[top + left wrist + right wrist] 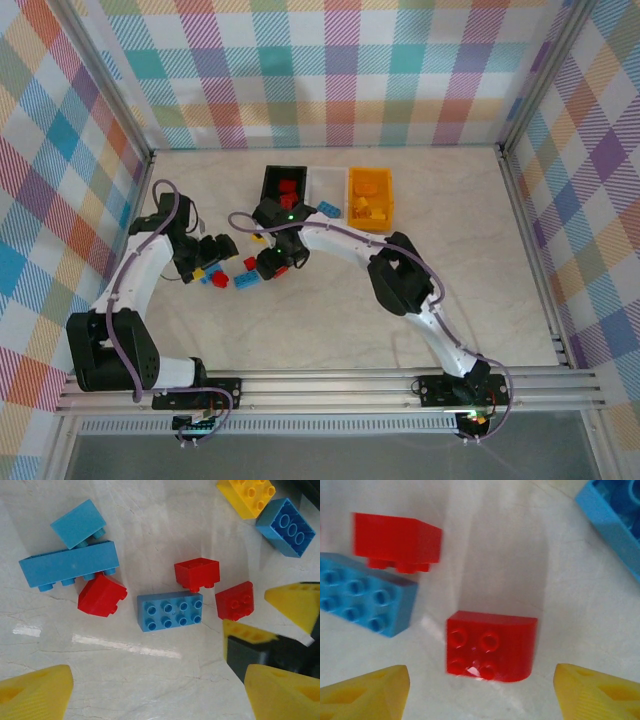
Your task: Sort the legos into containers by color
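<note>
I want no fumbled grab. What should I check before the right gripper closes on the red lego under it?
1. The right gripper is open: ok.
2. The red lego sits between its fingertips: ok.
3. The blue lego is out of the fingers' way: ok.
4. The black bin holds red legos: ok.
5. The left gripper, open, is clear of the right one close by: ok.

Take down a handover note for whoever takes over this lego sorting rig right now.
Left gripper: open, empty, above the loose bricks.
Right gripper: open, straddling a red brick lying on the table, not gripping.
Done: red bricks in black bin, yellow bricks in yellow-orange bin.
Left: the loose bricks, red, blue and yellow. One blue brick sits at the white bin's near edge, in or out unclear.
</note>
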